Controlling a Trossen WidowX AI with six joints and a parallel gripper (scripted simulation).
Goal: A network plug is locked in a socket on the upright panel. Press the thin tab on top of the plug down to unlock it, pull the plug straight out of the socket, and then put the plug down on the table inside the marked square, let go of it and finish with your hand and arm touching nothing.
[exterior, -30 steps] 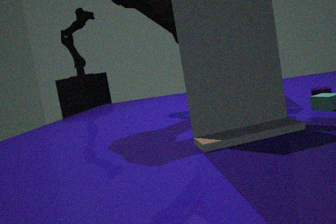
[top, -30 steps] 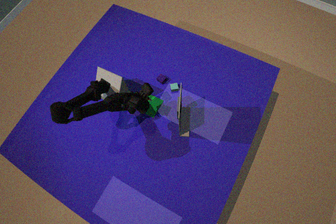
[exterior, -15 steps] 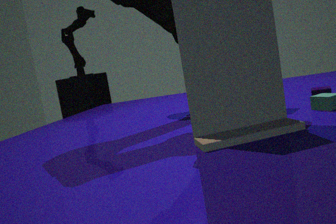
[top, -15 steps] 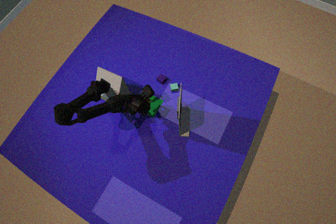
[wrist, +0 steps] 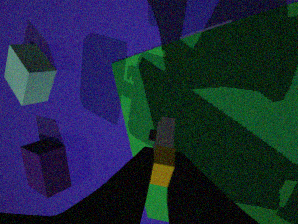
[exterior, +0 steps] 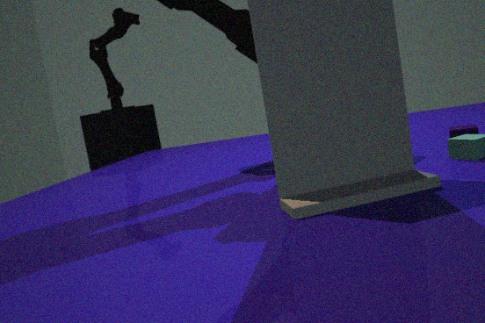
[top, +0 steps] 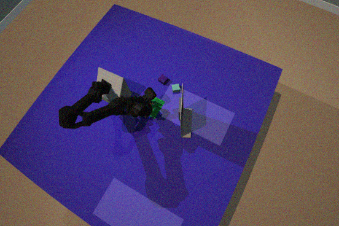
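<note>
My gripper is shut on the plug, whose grey body and orange part show between the fingertips in the wrist view. The plug is out of the socket. The fingers point down over the green marked square, with the plug seen against its left part in the wrist view. The height above the table cannot be told. In the top view the arm hides the fingers and part of the square. The upright panel stands apart from the gripper, with two dark openings high up in the exterior view.
A teal block and a purple block lie near the square. A pale box stands beside the arm. A black box bears another dark arm in the background.
</note>
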